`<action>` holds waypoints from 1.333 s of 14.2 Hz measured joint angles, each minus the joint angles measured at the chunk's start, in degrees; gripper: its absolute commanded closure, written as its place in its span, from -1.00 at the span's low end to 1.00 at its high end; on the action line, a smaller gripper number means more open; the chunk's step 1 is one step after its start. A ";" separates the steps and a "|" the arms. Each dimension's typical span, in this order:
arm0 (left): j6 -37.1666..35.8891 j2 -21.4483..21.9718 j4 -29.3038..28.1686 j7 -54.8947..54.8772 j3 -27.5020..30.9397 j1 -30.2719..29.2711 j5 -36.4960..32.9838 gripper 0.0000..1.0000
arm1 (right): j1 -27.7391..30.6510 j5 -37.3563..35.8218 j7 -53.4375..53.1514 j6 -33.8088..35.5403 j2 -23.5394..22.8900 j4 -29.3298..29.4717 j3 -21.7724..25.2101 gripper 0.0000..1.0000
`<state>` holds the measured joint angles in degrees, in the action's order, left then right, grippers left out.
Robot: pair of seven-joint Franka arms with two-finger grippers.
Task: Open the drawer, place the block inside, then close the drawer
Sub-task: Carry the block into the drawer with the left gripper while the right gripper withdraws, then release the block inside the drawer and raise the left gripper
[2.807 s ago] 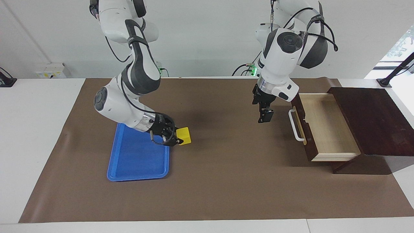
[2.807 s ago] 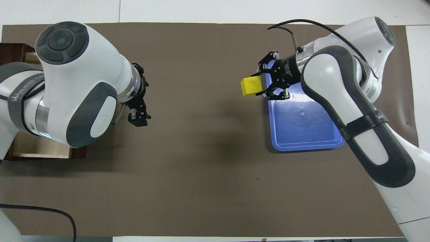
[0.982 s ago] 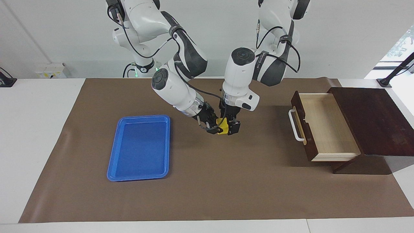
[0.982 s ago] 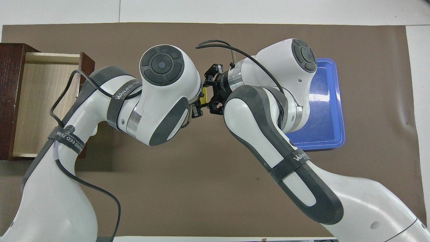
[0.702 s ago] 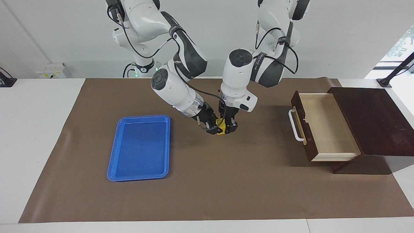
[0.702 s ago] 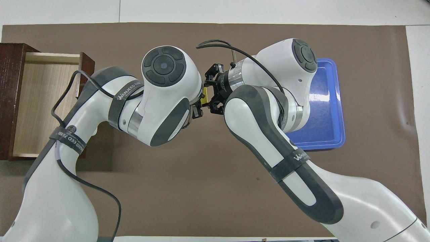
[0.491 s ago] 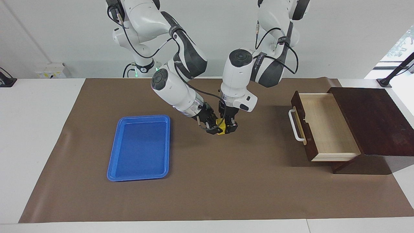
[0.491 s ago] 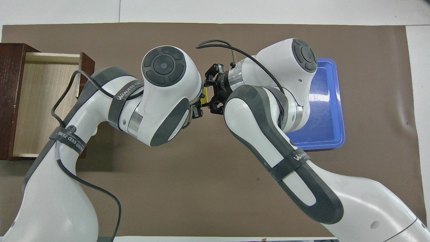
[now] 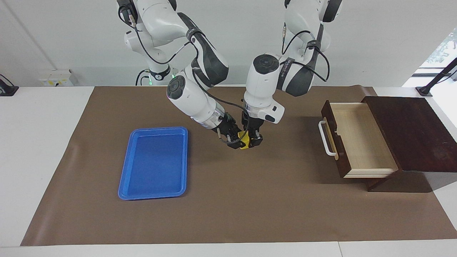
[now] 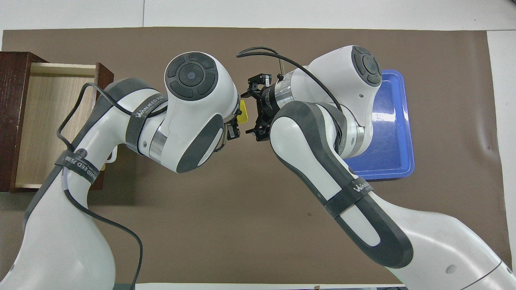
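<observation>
The block (image 9: 244, 139) was in the air above the middle of the table (image 9: 250, 200), caught between 2 end effectors in a handover. The left end effector (image 9: 254, 140) came down on it from above and was clamped shut on the block. The right end effector (image 9: 234, 140) reached in at a slant from the blue tray's (image 9: 153, 162) end of the table; its fingers stood spread apart, just beside the block, no grip apparent. This arrangement suited the task: the drawer (image 9: 357, 141) stood pulled out at the left arm's end of the table, its pale interior bare, so the arm nearest it was the one to carry the block across. The tray lay bare at the right arm's end, well apart from the handover.

In the overhead view, the left arm's wrist covered most of the left end effector, and only a yellow sliver of the block showed beside it. Whether the right fingertips touched the block could not be determined from either view. The drawer's handle (image 9: 325, 137) was clear in the facing view only.
</observation>
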<state>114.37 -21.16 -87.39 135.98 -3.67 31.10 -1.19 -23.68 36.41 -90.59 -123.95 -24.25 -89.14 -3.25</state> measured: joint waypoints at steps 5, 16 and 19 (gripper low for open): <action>-10.14 2.96 1.86 -11.64 1.00 -4.84 -0.03 1.00 | 0.20 0.00 0.00 0.33 0.04 0.64 0.10 -1.00; -15.74 11.84 -2.72 -58.68 1.66 -34.23 3.75 1.00 | 15.67 -13.18 26.05 26.51 4.45 5.31 0.32 -1.00; -9.15 13.57 -11.85 -62.53 1.67 -35.43 3.75 1.00 | 17.74 -21.06 40.87 31.85 7.00 5.33 0.33 -1.00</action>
<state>105.22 -7.59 -99.25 73.45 -2.00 -4.33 2.56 -5.93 15.35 -49.72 -92.10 -17.25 -83.81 -2.92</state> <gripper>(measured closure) 0.432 0.000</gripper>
